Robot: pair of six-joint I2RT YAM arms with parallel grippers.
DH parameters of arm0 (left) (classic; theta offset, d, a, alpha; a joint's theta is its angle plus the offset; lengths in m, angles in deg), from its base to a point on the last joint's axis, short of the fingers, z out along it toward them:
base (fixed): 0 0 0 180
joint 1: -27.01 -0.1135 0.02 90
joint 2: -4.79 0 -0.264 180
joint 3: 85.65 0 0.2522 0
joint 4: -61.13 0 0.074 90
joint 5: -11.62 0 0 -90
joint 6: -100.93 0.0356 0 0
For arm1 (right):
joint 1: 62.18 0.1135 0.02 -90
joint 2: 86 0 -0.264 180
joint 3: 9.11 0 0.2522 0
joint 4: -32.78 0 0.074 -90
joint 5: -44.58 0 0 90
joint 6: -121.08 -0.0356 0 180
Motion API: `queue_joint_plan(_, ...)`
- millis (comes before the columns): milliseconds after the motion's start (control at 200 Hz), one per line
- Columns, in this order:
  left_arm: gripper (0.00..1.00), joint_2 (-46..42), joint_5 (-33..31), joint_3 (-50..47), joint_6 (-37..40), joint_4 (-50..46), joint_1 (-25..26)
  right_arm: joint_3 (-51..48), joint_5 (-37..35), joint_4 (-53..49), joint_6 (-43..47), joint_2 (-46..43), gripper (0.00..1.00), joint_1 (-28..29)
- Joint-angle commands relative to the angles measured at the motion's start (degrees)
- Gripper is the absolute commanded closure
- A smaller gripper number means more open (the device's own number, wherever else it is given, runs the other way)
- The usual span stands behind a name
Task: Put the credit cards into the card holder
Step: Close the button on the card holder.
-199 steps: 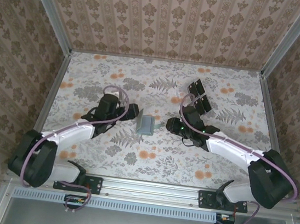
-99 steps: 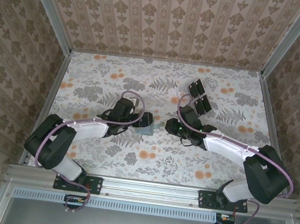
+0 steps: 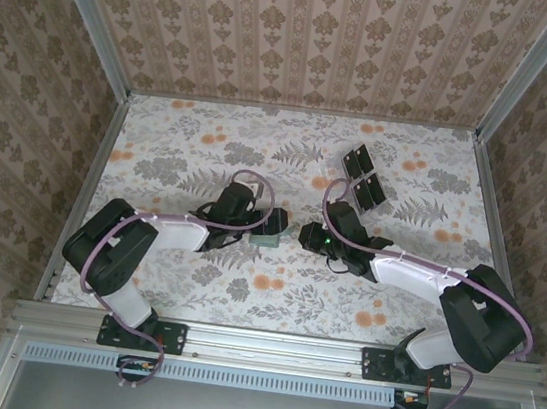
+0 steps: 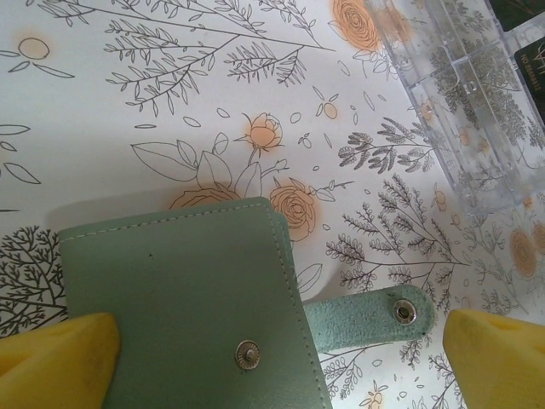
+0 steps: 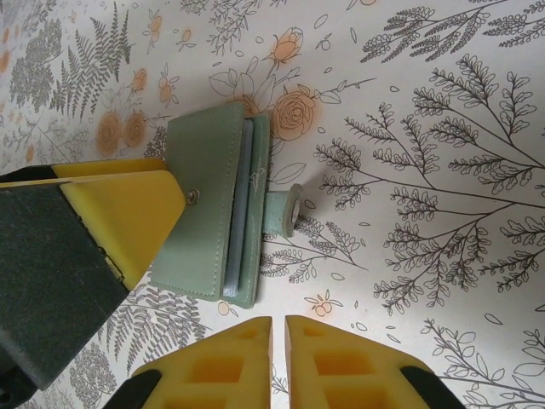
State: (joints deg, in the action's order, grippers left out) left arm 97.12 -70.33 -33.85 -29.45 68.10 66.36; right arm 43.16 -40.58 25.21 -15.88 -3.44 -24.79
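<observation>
Table [image 3: 161, 139]: floral printed sheet, smooth by the look of it. We expect light things to slide on it.

Clear tray [image 4: 464, 94]: rigid plastic, far right of centre, well apart from the holder.

Card holder [image 3: 268, 228]: lies flat mid-table, between the two arms. It is stitched and looks like soft leather, so we judge it light and floppy, prone to skate if pushed from one side. The cover is closed over paler inner leaves. Best hold, in our judgement: pin the body flat, then lift the cover at its free long edge.

Credit cards [image 3: 360, 160]: black, at the tray. We judge them thin, stiff and slick, best pinched by an exposed edge, never face-down.

Strap [image 4: 366, 315]: unsnapped, lying out on the table beside the holder. It is limp and a poor handle.

Left end effector [image 4: 281, 358]: spread wide and straddling the holder, with nothing held. One pad [image 4: 60, 358] overlaps the cover's corner, and we cannot tell whether it makes contact.

Right end effector [image 5: 278, 358]: pads pressed almost together with a thin slit between them. It is empty, just beside the holder's strap side, and touches nothing.
</observation>
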Motion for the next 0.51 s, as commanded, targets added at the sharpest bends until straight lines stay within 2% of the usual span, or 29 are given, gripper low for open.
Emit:
queue_joint_plan(0, 0.00, -1.7, -0.1, 2.4, -0.1, -2.3, 0.4, -0.3, 1.1, 2.6, -1.0, -1.6, 0.87, 0.3)
queue_joint_plan(240, 0.00, 1.7, 0.9, 2.4, -1.3, -0.3, 0.3, 1.3, 2.1, 4.6, -0.8, 1.1, 0.94, 1.8)
queue_joint_plan(390, 0.00, 3.2, -0.3, 0.8, -3.3, 1.4, 0.2, 1.8, 1.6, 9.3, -0.9, 4.0, 1.00, 3.9)
queue_joint_plan(500, 0.00, 4.0, -0.7, -0.3, -4.9, 2.8, 0.1, 2.3, 1.1, 13.1, -1.0, 7.1, 1.00, 5.6)
